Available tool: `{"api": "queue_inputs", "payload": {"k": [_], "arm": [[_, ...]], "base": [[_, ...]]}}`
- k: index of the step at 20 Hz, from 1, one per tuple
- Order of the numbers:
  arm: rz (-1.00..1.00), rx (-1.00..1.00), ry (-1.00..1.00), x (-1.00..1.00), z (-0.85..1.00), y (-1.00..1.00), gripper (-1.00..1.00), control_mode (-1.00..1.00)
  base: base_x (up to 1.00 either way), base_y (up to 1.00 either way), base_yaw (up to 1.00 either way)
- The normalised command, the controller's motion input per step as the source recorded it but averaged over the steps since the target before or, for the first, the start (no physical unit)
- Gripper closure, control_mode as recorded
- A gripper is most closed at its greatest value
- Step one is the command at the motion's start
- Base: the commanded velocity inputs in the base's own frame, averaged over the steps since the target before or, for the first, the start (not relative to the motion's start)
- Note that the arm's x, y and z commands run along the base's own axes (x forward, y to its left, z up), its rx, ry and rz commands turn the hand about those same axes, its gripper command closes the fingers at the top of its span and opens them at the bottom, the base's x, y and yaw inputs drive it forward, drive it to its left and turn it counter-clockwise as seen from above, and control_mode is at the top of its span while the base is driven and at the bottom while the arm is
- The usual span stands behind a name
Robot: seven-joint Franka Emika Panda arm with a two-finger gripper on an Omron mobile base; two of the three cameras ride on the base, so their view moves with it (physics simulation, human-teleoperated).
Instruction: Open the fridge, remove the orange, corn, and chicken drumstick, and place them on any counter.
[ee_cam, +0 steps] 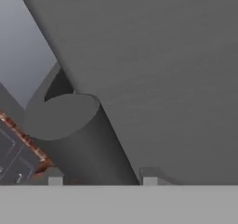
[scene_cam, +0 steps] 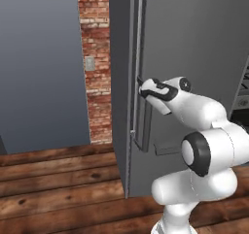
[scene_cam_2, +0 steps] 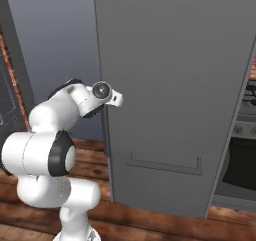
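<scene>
The fridge (scene_cam: pixel 194 43) (scene_cam_2: pixel 175 60) is a tall dark grey block with its door closed. Its vertical grey bar handle (scene_cam: pixel 140 48) (ee_cam: pixel 79 139) runs along the door's left edge. My gripper (scene_cam: pixel 140 85) (ee_cam: pixel 102 179) reaches that bar near its top end. In the hand view the two fingertips (ee_cam: pixel 149 179) sit open on either side of the round bar. In the right base view my hand (scene_cam_2: pixel 107 97) meets the door's left edge, which hides the fingers. The orange, the corn and the chicken drumstick are hidden. The counter is out of view.
A red brick wall strip (scene_cam: pixel 97 58) and a flat grey panel (scene_cam: pixel 39 63) stand left of the fridge. A dark oven front (scene_cam_2: pixel 242 150) sits to its right. The floor (scene_cam: pixel 58 179) is brown wooden planks.
</scene>
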Motion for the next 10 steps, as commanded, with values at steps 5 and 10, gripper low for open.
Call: {"api": "queue_inputs", "payload": {"k": [5, 10], "arm": [[-0.01, -0.01, -0.09, -1.0, 0.0, -0.8, 1.0, -1.0], [0.0, -0.06, -0.05, -1.0, 0.0, -0.97, 1.0, -1.0]], "base": [[0.0, 0.0, 0.0], [0.0, 0.0, 0.0]]}}
